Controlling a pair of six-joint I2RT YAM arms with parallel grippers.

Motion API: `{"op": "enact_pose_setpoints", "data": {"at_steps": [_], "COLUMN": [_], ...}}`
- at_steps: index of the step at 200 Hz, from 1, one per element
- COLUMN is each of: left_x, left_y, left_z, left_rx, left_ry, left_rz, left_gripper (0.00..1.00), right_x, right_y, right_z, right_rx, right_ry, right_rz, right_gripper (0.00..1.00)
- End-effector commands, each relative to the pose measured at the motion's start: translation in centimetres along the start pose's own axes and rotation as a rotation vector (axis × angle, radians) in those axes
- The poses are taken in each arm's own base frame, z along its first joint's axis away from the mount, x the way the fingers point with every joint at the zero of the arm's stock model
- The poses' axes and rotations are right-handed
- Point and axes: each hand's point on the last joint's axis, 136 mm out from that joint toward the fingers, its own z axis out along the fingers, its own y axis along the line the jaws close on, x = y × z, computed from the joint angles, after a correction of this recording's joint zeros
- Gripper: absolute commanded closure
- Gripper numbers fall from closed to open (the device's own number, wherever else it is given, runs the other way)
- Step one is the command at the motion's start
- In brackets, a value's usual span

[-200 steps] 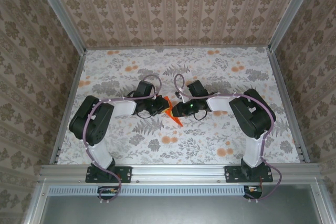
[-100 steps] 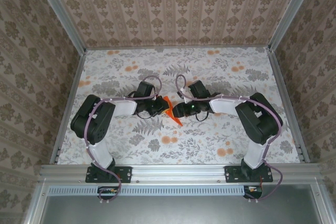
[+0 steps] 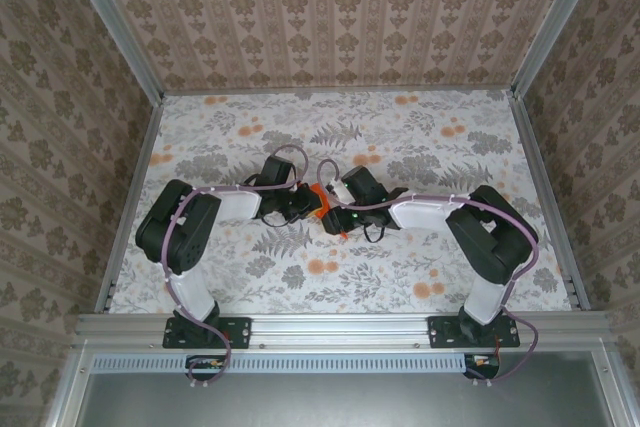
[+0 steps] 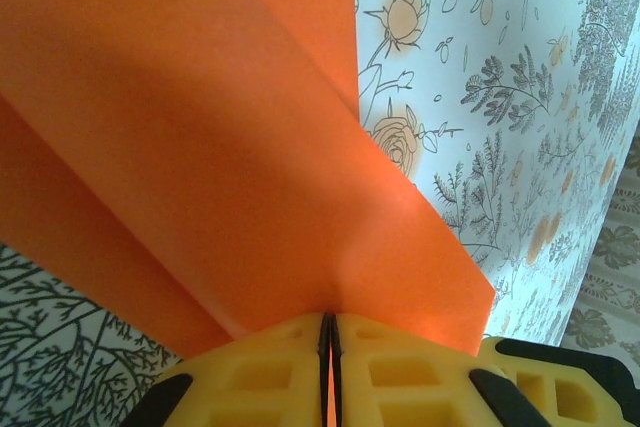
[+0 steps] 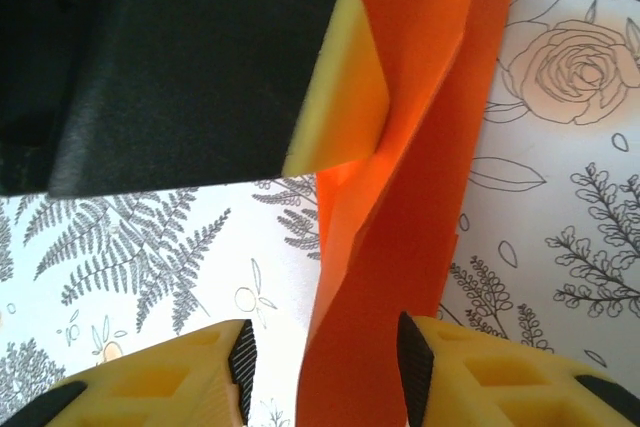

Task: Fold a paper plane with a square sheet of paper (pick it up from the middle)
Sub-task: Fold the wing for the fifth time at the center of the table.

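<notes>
Floral worktop (image 3: 430, 147), centre: the left jaws stay clamped on the folded square sheet of paper (image 4: 230, 147), while the right jaws, half open, have moved in to straddle its lower flap, apparently ready to pinch the next crease.

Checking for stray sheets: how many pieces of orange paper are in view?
1: the orange paper, at centre, clamped in the left gripper, between the right gripper's open fingers. Arms may hide more.
</notes>
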Motion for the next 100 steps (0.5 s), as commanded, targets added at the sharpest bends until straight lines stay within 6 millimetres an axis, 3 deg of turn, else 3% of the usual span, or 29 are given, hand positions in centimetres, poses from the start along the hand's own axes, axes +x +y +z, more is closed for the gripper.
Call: {"op": "enact_pose_setpoints", "data": {"at_steps": [1,56,100], "left_x": [-0.1,0.0,0.0], "left_y": [0.4,0.5,0.4], "left_z": [0.1,0.1,-0.1], "left_rx": [-0.017,-0.017,-0.013], "left_ry": [-0.001,0.001,-0.002], "left_rz": [-0.012,-0.013,-0.012], "left_gripper": [0.88,0.88,0.88], "right_x": [-0.6,-0.4,-0.3], "right_y": [-0.4,0.3,0.6], "right_z": [0.5,0.6,0.7], "right_rx": [0.034,-0.007,-0.033], "right_ry": [-0.008,-0.004,-0.004], "right_rz": [-0.021,-0.018,0.005], "right_gripper": [0.59,0.73,0.72]}}
